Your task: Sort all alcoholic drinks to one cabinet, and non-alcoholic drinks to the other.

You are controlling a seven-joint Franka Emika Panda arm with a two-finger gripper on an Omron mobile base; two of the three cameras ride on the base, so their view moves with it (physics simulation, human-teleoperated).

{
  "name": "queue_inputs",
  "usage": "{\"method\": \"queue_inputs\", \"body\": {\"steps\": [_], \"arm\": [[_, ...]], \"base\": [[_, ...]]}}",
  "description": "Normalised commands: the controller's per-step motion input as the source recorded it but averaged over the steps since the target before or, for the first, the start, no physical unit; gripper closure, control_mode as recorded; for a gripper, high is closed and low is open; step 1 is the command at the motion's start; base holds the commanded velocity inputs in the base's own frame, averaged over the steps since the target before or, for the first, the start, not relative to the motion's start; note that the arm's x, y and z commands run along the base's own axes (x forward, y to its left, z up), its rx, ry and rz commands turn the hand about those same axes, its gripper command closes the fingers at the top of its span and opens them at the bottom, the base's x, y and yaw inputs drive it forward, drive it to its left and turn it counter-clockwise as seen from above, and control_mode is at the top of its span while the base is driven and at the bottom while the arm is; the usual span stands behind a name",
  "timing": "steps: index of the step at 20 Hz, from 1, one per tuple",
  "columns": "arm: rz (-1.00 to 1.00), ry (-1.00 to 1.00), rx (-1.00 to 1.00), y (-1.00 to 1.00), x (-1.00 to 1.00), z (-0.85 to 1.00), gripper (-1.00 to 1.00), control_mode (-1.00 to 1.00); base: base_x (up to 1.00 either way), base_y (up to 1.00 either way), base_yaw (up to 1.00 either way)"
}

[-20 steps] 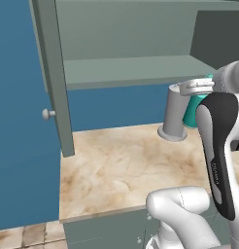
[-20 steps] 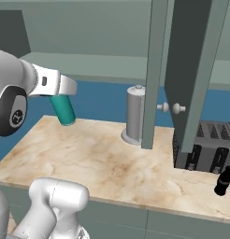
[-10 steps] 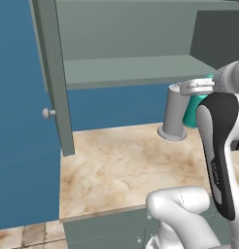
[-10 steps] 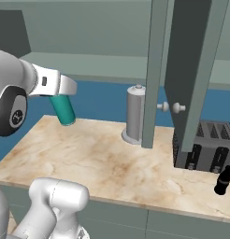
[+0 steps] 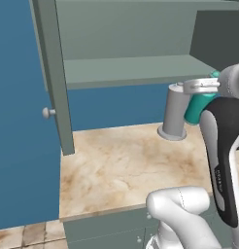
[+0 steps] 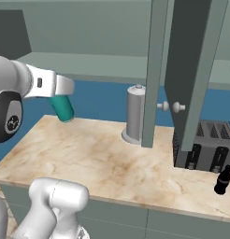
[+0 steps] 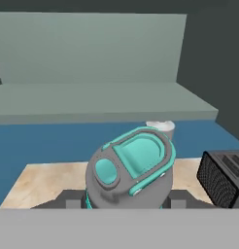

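Your tool (image 6: 65, 100) was clamped on the teal flask (image 6: 62, 108), carrying it. The open cabinet shelf (image 7: 92, 99) lay ahead of the tool; next you needed to lift it in.

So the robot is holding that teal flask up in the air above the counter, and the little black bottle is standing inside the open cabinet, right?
Not quite. The teal flask is indeed held up above the counter, but the small black bottle stands on the counter in front of the toaster, not inside the cabinet. The right base view shows it.

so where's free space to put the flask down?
Bare: the open cabinet shelf above, and the marble counter left of the grey canister. Crowded: right end by the toaster and small black bottle.
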Motion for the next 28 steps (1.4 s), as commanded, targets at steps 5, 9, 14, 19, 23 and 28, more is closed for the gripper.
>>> {"method": "queue_inputs", "body": {"steps": [5,9,14,19,23,28], "arm": [[0.00,-0.13,0.00,0.00,-0.01,0.19,1.00,-1.00],[-0.01,-0.05,0.00,0.00,0.00,0.27,1.00,-1.00],[-0.02,0.00,0.00,0.00,0.05,0.30,1.00,-1.00],[-0.03,-0.01,0.00,0.00,0.03,0.21,1.00,-1.00],[-0.03,-0.07,0.00,0.00,0.00,0.12,1.00,-1.00],[-0.03,-0.10,0.00,0.00,0.00,0.15,1.00,-1.00]], "base": [[0.00,0.00,0.00],[0.00,0.00,0.00],[0.00,0.00,0.00],[0.00,0.00,0.00],[0.00,0.00,0.00],[0.00,0.00,0.00]]}}
